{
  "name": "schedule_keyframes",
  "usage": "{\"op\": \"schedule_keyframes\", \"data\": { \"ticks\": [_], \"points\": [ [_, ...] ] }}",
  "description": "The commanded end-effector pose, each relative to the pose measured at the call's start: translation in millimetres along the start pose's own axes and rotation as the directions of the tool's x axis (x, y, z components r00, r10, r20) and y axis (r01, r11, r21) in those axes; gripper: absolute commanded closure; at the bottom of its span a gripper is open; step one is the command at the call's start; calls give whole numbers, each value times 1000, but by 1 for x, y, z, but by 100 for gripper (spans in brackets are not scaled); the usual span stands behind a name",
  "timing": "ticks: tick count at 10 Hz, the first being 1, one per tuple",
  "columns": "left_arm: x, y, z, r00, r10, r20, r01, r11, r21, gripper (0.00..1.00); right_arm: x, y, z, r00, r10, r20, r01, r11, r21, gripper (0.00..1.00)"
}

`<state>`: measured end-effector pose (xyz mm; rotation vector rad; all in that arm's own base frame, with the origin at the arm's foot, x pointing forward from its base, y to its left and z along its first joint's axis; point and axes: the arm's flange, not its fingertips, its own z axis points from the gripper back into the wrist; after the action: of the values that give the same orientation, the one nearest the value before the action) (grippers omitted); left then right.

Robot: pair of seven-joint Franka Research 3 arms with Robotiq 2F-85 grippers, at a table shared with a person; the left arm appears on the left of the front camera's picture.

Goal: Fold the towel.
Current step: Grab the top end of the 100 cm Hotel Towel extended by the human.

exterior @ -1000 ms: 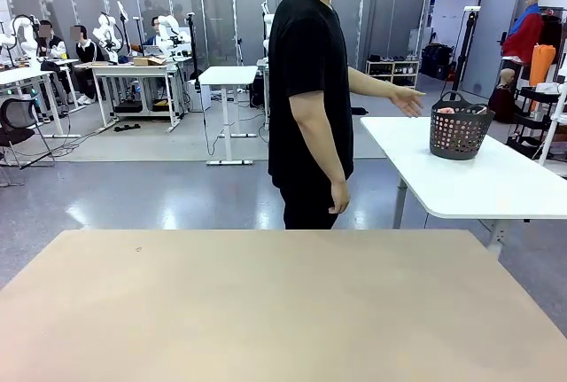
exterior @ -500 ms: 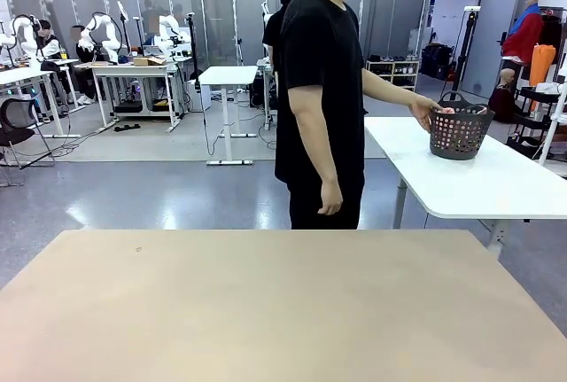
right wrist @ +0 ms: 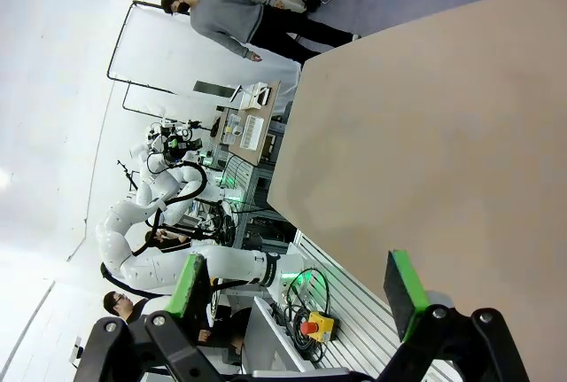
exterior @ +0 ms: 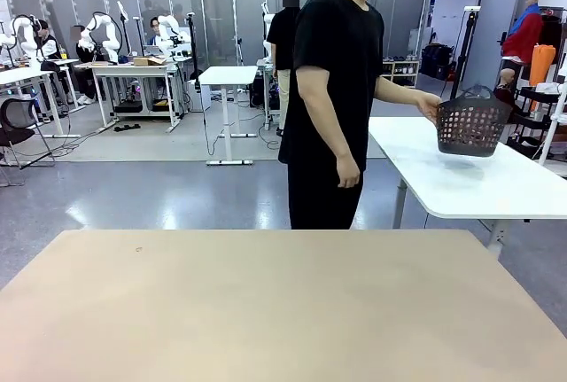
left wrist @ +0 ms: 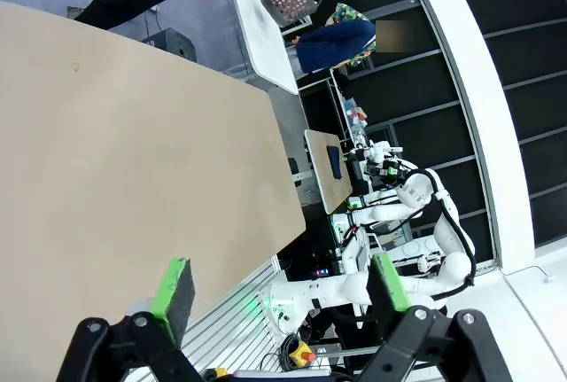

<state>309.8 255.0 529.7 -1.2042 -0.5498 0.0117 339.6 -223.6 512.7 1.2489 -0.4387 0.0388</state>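
The front view has a person's hand (exterior: 431, 107) holding the dark basket (exterior: 472, 122) tilted above the white side table (exterior: 461, 183), the towel too blurred to place, while the wrist views show the left gripper (left wrist: 282, 267) and right gripper (right wrist: 298, 267) spread wide, empty, over the tan table (left wrist: 133, 134)

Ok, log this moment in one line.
hand: holds basket over white table | left gripper: open | right gripper: open

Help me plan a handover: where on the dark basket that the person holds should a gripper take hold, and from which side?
Probably the top rim of the basket, from above, on the side away from the person's hand, which grips the rim nearest the person. It is lifted off the white table, and its open top leaves a thin edge to straddle.
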Motion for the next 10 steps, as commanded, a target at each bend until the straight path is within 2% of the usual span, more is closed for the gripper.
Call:
{"op": "schedule_keyframes", "data": {
  "ticks": [1,10],
  "points": [
    [-2,0,0,1000,-3,2,4,1000,-19,0,0,0,1,1000,5,1,-5,1000,7,0],
    [-2,0,0,1000,-3,2,4,1000,-19,0,0,0,1,1000,5,1,-5,1000,7,0]
  ]
}}
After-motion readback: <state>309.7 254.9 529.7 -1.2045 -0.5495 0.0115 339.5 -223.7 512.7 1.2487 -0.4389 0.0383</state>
